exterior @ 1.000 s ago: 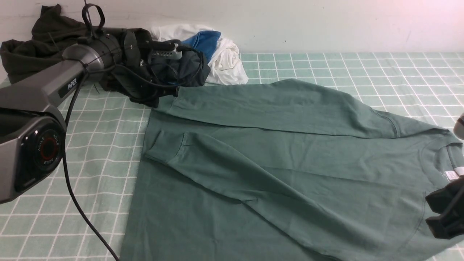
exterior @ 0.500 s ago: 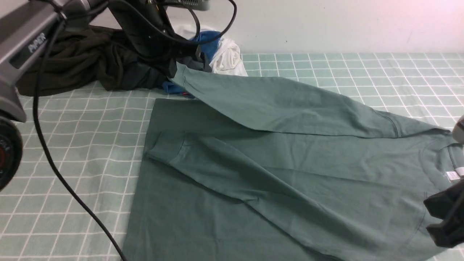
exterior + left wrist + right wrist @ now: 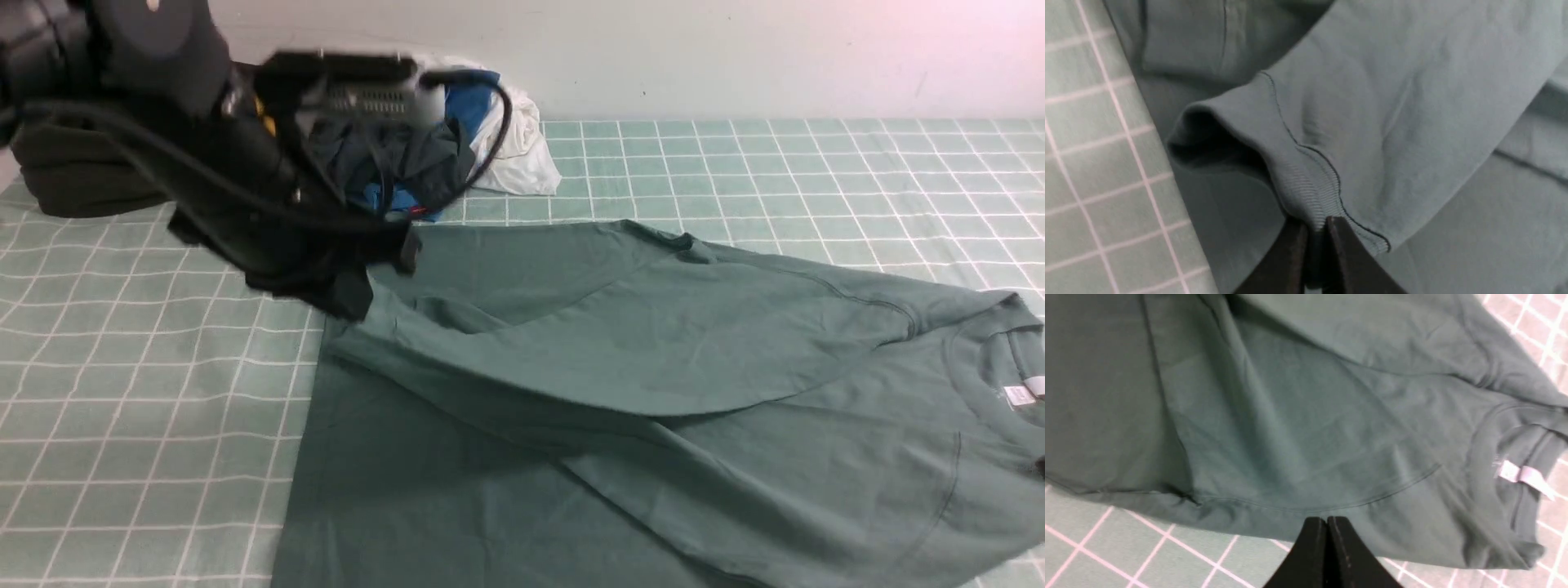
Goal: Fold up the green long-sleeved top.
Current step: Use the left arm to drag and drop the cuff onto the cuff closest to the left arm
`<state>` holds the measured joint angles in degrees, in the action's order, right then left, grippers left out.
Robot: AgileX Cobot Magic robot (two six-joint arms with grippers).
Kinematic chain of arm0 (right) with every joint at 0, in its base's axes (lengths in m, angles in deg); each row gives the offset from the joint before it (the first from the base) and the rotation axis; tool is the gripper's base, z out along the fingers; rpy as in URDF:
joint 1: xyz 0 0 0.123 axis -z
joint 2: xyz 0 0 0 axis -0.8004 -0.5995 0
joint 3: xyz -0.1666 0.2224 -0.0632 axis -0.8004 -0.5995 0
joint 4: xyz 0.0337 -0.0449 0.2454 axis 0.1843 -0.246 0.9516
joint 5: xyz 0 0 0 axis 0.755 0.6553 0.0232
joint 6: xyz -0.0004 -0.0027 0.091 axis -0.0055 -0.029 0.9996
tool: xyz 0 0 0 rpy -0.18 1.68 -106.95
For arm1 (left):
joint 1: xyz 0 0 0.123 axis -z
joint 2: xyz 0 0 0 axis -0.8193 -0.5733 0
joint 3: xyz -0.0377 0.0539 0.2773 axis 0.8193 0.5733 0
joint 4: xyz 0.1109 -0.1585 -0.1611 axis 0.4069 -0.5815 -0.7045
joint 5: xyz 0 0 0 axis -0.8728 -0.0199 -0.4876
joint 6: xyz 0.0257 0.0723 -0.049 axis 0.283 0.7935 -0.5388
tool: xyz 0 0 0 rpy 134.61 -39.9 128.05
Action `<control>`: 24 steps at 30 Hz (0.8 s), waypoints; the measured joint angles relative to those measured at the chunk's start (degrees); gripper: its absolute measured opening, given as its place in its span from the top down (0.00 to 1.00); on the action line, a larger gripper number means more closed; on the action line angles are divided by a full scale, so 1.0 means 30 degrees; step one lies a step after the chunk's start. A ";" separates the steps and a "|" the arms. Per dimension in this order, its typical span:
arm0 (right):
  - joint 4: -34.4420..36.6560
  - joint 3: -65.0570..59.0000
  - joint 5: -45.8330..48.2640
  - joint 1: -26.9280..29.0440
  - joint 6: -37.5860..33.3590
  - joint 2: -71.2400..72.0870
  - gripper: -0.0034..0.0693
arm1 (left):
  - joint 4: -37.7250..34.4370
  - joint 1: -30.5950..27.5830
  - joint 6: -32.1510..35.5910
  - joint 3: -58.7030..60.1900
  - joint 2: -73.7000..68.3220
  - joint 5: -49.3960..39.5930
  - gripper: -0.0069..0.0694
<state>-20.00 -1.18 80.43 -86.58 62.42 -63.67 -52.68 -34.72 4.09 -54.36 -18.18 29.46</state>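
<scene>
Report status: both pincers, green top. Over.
Left pincer shut on sleeve cuff, above the green top. Right pincer shut, holding nothing. Clothes pile at far wall.

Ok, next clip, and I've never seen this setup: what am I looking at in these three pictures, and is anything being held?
It is a robot with two arms, each ending in a pincer. The wide picture looks forward from between the arms; the other two come from cameras on the wrists. On the green checked cloth lies a green long-sleeved top, with a heap of other clothes at the back by the wall. The left pincer is shut on the ribbed cuff of one sleeve, held up over the top's body. The right pincer is shut above the top's edge near the collar and seems to hold nothing.
</scene>
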 joint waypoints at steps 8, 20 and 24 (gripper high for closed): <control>0.0498 0.0000 0.0692 -0.0278 0.0162 -0.0015 0.97 | 0.0071 0.0697 0.0921 0.6050 0.0769 0.3054 0.87; 0.5033 0.0000 0.2610 -0.0297 -0.3602 -0.1644 0.97 | 0.0256 0.0754 0.5433 0.6531 -0.0019 0.0296 0.40; 0.5631 0.0000 0.2522 -0.0330 -0.4219 -0.1666 0.97 | 0.0209 0.2003 0.6660 0.6775 -0.0019 -0.2095 0.28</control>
<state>-3.10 -1.18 88.00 -87.57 49.77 -68.67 -52.05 -28.71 24.07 -34.04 -18.24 23.17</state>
